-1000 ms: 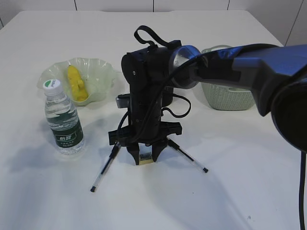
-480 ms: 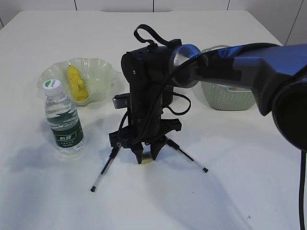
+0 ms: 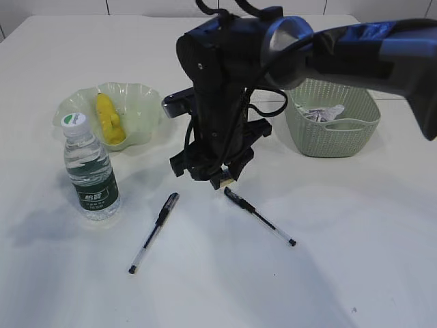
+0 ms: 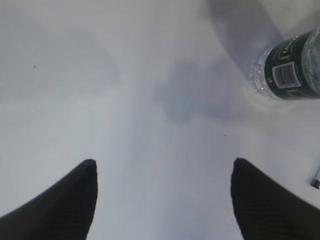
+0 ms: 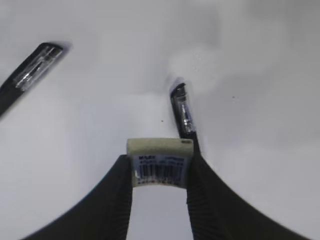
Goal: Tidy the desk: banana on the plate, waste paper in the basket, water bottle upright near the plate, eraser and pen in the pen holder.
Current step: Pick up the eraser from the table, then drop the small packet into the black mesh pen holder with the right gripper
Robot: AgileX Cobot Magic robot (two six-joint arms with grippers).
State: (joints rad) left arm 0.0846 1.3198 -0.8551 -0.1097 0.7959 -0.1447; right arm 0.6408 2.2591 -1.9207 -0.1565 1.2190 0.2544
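My right gripper [image 3: 222, 180] hangs a little above the desk [image 3: 341, 266], shut on the cream eraser [image 5: 160, 162], whose barcode label faces the wrist camera between the fingers [image 5: 212, 200]. Two pens lie below it, one to the left [image 3: 153, 231] and one to the right [image 3: 259, 216]. The banana [image 3: 109, 117] lies on the wavy pale-green plate [image 3: 147, 92]. Just in front of the plate the water bottle [image 3: 90, 167] stands upright. Crumpled waste paper [image 3: 324, 113] sits in the green basket [image 3: 332, 137]. My left gripper [image 4: 163, 165] is open over bare desk near the bottle [image 4: 295, 70]. The pen holder is hidden behind the right arm.
The right arm's dark body [image 3: 225, 82] fills the middle of the exterior view, with cables looping off it. The left arm does not show there. Bare white desk lies in front of the pens and to the right of the basket.
The right gripper closed on the eraser down at the desk between the pens, then rose and drew back with it. The basket's inside now shows. The left gripper has not moved.
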